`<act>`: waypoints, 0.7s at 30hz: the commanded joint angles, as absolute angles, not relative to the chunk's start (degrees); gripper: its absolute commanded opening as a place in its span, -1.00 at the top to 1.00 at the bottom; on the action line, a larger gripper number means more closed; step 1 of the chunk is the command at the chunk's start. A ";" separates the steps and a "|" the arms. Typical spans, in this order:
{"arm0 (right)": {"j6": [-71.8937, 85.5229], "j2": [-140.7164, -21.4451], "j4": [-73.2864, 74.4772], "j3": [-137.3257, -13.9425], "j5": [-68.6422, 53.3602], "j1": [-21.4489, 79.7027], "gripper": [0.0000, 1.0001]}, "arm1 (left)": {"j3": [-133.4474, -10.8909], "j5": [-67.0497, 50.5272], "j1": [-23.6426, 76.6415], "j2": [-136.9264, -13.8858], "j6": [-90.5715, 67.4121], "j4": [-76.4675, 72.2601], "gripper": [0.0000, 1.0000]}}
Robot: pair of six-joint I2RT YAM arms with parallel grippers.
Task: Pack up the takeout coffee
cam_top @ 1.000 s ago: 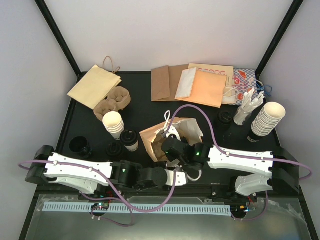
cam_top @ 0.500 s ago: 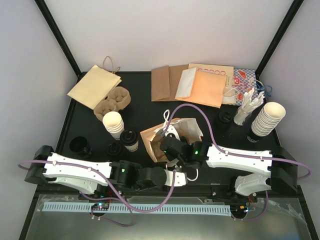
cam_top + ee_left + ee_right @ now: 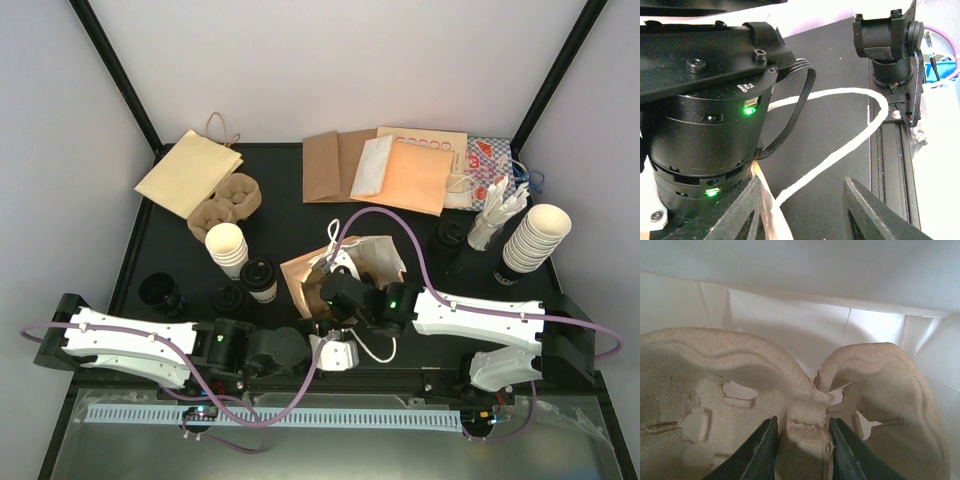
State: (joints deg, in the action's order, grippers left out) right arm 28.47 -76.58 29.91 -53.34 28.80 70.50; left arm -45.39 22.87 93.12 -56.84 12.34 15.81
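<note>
A cream paper cup with a black lid, takeout coffee (image 3: pixel 262 281), stands left of the open brown paper bag (image 3: pixel 375 262). Another black lid (image 3: pixel 228 298) sits beside it; I cannot tell whether a cup is under it. My right gripper (image 3: pixel 802 452) reaches into the bag (image 3: pixel 338 287) and is shut on the middle post of a pulp cup carrier (image 3: pixel 805 415). My left gripper (image 3: pixel 805 215) is open near the front edge (image 3: pixel 350 352). The bag's white cord handle (image 3: pixel 840 155) runs loose between its fingers, lying against the left fingertip (image 3: pixel 747 210).
Stacks of lidless cups stand at the left (image 3: pixel 228 248) and far right (image 3: pixel 535 238). Spare pulp carriers (image 3: pixel 225 200), flat paper bags (image 3: pixel 190 172) and envelopes (image 3: pixel 385 168) line the back. A stack of black lids (image 3: pixel 160 292) and a holder of stirrers (image 3: pixel 495 222) stand nearby.
My left gripper has opened, letting go of the bag's white handle, and the left arm has drawn back to the left. The right arm has stayed in the bag.
</note>
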 commanded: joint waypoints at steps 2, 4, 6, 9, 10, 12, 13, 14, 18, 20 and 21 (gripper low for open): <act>28.43 -76.82 31.11 -54.43 28.04 70.18 0.40 | -44.99 23.16 93.26 -56.11 16.59 13.02 0.02; 28.45 -76.80 31.16 -54.40 27.97 70.17 0.40 | -44.99 23.14 93.09 -56.86 17.15 12.88 0.00; 28.46 -76.73 31.16 -54.40 27.80 70.09 0.40 | -44.88 23.53 92.91 -57.67 17.69 12.59 -0.05; 28.42 -76.73 31.20 -54.53 27.69 70.14 0.40 | -45.08 23.09 92.62 -58.93 18.71 12.03 -0.04; 28.35 -76.73 31.24 -54.56 27.69 70.16 0.40 | -45.09 22.75 92.56 -59.50 18.98 11.85 -0.01; 28.31 -76.73 31.29 -54.59 27.60 70.12 0.40 | -45.17 22.65 92.31 -60.23 19.47 11.13 0.03; 28.32 -76.77 31.27 -54.63 27.60 70.14 0.40 | -45.12 22.67 92.17 -60.49 19.79 10.71 0.04; 28.25 -76.73 31.26 -54.60 27.50 70.05 0.40 | -45.17 22.61 92.03 -60.83 20.11 10.17 0.04; 28.25 -76.86 31.37 -54.69 27.34 70.03 0.40 | -45.41 22.68 91.40 -61.87 21.31 9.19 0.27; 28.21 -76.95 31.49 -54.75 27.28 69.96 0.40 | -45.72 21.87 91.19 -62.30 21.54 9.31 0.54; 28.23 -76.99 31.59 -54.82 27.29 69.95 0.40 | -45.88 20.98 91.08 -62.53 21.63 9.60 0.69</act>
